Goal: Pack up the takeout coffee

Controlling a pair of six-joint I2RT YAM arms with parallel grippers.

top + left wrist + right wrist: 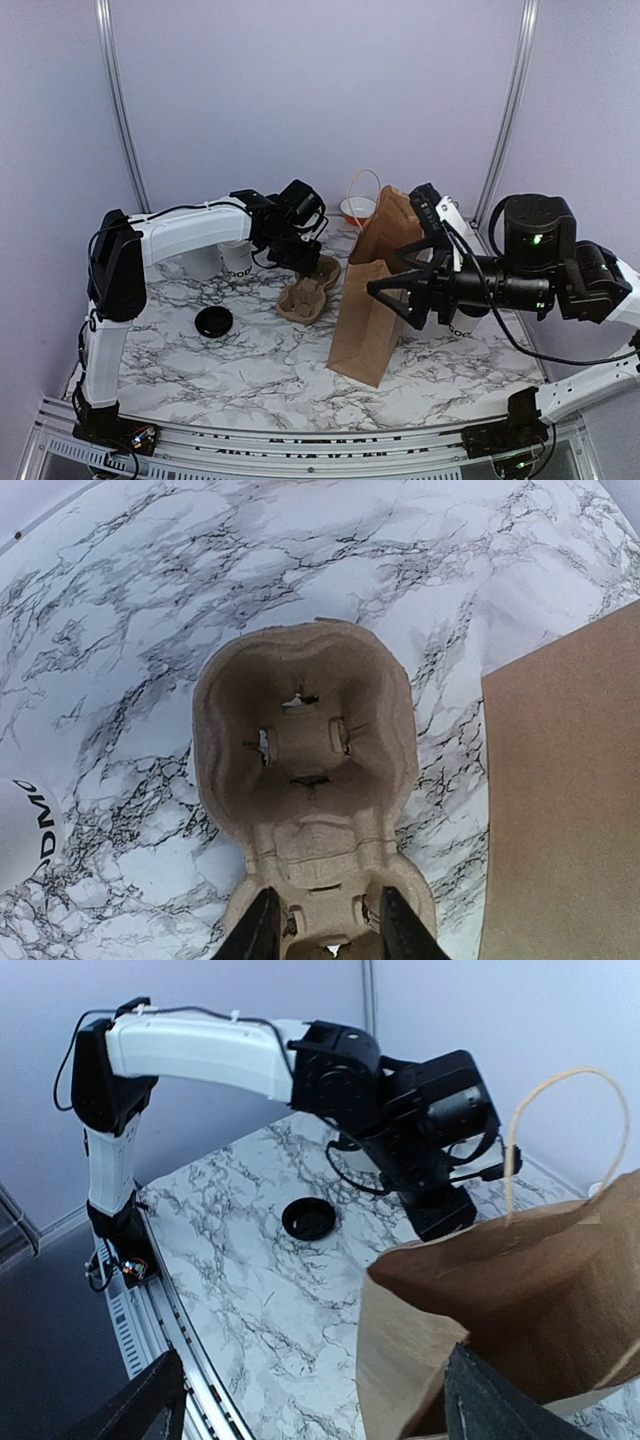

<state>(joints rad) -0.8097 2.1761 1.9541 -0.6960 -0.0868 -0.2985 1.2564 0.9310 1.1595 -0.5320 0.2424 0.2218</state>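
Note:
The takeout coffee cup (237, 258), white with dark lettering, stands lidless at the back left and shows at the left edge of the left wrist view (22, 825). Its black lid (213, 321) lies apart on the marble, also seen from the right wrist (308, 1219). My left gripper (300, 262) hangs over the brown pulp tray (308, 295). Its jaws (326, 892) are open, one either side of the tray's (305, 740) middle ridge. My right gripper (392, 305) is wide open at the top edge of a brown paper bag (360, 330). That bag's rim (480, 1290) lies between its fingertips (315, 1360).
A plain white canister (200, 262) stands left of the cup. The brown bag (385, 225) has a loop handle and stands beside a white bowl (357, 208). Another lettered white cup (462, 328) sits under my right arm. Purple walls enclose the table.

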